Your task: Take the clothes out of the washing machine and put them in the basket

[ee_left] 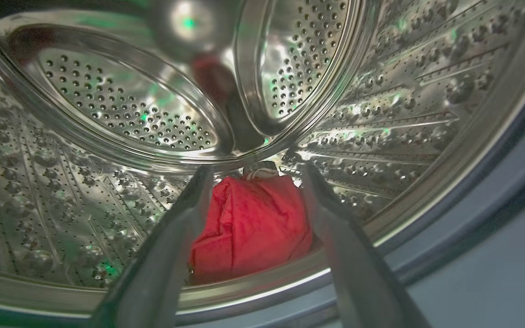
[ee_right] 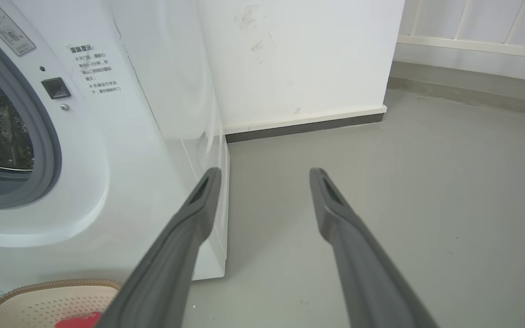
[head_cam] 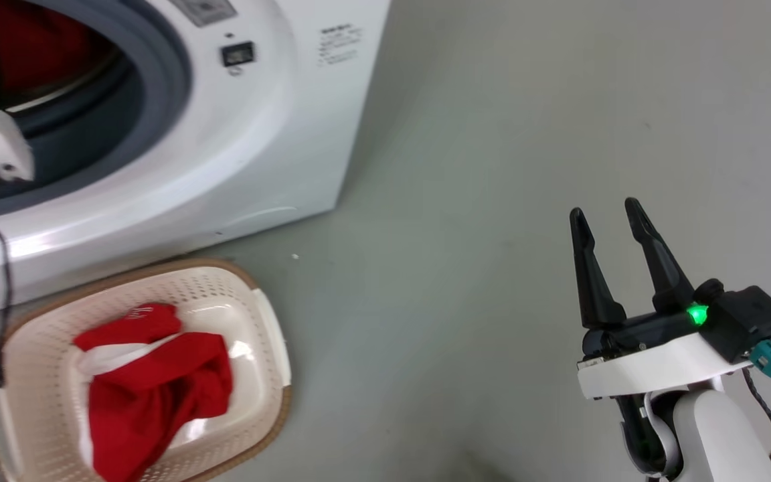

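Left wrist view, clothes (ee_left: 251, 223) between tool (ee_left: 255, 172) fingers (ee_left: 335, 237)

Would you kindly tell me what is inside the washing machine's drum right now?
A bunched red garment lies in the steel drum, between the fingers of the open left end effector. Whether anything lies beneath it is hidden.

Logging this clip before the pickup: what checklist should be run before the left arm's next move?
1. The left gripper is inside the drum, jaws open: ok.
2. The red garment lies between the jaws: ok.
3. Jaws touching that garment: cannot tell.
4. The basket sits by the washing machine, with room beside the red and white clothes in it: ok.
5. The right gripper is open, over the floor: ok.
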Tool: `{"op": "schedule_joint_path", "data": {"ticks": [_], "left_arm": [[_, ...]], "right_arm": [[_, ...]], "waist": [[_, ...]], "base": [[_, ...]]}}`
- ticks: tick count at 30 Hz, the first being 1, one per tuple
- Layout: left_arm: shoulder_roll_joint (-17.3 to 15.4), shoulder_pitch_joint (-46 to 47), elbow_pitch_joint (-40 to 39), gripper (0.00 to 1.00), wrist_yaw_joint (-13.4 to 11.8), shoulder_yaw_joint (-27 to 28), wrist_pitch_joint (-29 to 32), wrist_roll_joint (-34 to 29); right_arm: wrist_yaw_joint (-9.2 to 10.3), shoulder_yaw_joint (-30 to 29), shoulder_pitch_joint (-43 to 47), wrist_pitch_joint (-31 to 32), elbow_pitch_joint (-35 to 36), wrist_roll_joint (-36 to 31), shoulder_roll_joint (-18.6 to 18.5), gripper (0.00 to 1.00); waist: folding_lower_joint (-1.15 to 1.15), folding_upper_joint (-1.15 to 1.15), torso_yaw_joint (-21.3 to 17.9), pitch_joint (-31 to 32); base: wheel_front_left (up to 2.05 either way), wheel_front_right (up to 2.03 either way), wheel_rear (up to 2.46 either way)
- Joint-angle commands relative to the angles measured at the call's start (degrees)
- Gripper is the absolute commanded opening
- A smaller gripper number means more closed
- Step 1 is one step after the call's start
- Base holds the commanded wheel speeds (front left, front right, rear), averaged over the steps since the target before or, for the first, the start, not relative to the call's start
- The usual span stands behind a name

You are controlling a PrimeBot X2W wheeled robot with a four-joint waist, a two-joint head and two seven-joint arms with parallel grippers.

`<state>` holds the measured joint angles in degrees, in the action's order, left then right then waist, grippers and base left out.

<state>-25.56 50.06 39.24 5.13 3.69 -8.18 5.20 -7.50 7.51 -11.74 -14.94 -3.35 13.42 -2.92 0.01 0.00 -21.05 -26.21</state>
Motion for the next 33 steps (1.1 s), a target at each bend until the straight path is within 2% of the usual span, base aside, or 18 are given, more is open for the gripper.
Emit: {"op": "schedule_joint_path", "data": {"ticks": [1,2,12,17,25,33], "left_arm": [[-1.2,1.4,0.8,1.0,0.2,-0.4,0.8,-0.8],[-1.6,2.1,1.2,1.0,0.1,-0.6,1.5,-0.8],[-12.0,12.4,4.2,1.0,1.2,-3.0,9.6,-3.7],[-15.7,18.0,3.8,1.0,1.9,-5.0,15.7,-4.3],[-18.9,28.4,4.2,1.0,2.3,-9.8,25.6,-4.8],[-20.3,35.9,5.0,1.0,2.3,-17.2,36.0,-3.8]], "right_arm": [[0.02,0.5,-0.9,-0.3,1.0,0.7,0.1,1.0],[0.02,0.8,-1.1,-0.3,1.4,1.2,0.1,1.0],[0.02,3.6,-0.5,-0.3,8.0,5.3,0.1,1.0],[0.02,4.5,0.1,-0.2,10.0,6.8,0.1,1.0],[0.02,4.2,1.1,-0.3,11.4,7.4,0.1,1.0],[0.02,4.4,1.7,-0.3,12.1,7.8,0.1,1.0]], "waist": [[-0.01,0.0,-3.3,-3.3],[-0.01,0.0,-3.9,-3.9],[-0.01,0.0,-9.8,-11.5],[-0.01,0.0,-11.5,-14.6],[-0.01,0.0,-11.3,-18.5],[-0.01,0.0,-10.7,-21.5]], "base": [[0.0,0.0,0.0],[0.0,0.0,0.0],[0.0,0.0,0.0],[0.0,0.0,0.0],[0.0,0.0,0.0],[0.0,0.0,0.0]]}}
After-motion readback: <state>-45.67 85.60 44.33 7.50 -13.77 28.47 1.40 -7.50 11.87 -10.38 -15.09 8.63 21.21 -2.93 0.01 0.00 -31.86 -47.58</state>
